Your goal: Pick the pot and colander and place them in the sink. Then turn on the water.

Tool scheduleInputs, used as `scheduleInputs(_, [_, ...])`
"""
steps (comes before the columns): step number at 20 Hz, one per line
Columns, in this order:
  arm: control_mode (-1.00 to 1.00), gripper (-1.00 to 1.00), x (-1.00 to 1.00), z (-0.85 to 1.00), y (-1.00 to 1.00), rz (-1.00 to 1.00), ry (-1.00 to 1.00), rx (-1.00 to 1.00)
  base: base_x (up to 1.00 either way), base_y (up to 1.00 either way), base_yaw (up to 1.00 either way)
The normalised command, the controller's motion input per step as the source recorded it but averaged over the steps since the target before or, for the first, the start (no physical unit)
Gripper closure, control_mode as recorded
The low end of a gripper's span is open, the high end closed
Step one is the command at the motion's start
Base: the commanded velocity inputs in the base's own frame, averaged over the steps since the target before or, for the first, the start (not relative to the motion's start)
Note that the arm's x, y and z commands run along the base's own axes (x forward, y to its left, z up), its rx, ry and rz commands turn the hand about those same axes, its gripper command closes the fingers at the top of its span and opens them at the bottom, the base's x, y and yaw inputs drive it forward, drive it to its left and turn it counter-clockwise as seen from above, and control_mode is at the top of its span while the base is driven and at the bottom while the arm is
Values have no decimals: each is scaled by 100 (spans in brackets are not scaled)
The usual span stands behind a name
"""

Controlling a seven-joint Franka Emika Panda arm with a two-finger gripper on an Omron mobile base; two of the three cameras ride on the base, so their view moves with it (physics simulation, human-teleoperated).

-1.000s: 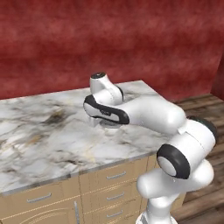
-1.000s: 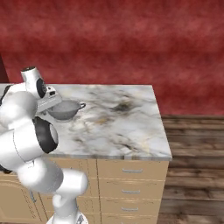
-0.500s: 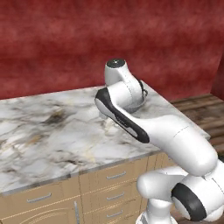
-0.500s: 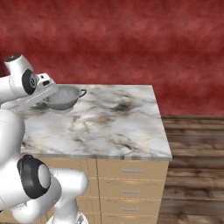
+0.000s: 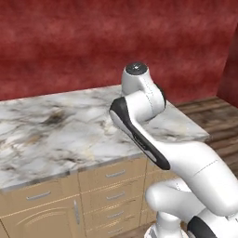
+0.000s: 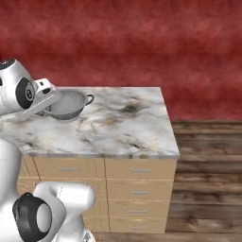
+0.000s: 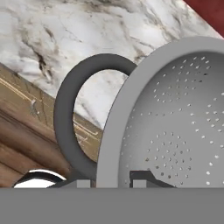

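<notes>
The colander (image 6: 69, 103), a silvery perforated bowl with dark loop handles, hangs just above the marble counter's right part. My gripper (image 6: 49, 105) is shut on its rim at the left side. In the hand view the colander (image 7: 175, 131) is seen up close. Its rim runs down between my gripper's (image 7: 111, 183) two tips, and one dark loop handle (image 7: 65, 113) curves out to the left. The pot, the sink and the water are out of view.
The marble counter (image 5: 56, 135) sits on wooden drawers (image 6: 137, 170) in front of a red wall. A wood floor (image 6: 208, 165) lies to the right of the counter. My white arm (image 5: 139, 125) rises over the counter's right part in the left base view.
The arm has lifted its hand and folded back. The colander has risen off the counter with the gripper. The left base view has shifted a little.
</notes>
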Motion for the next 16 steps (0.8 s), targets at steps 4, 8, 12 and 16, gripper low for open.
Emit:
scheduleInputs(4, [100, 100, 0, 0, 0, 0, 0, 0, -99, -47, -17])
scheduleInputs(8, [100, 100, 0, 0, 0, 0, 0, 0, -61, -58, -37])
scheduleInputs(12, [100, 100, 0, 0, 0, 0, 0, 0, -20, -45, -69])
scheduleInputs(16, [100, 100, 0, 0, 0, 0, 0, 0, -15, -42, -70])
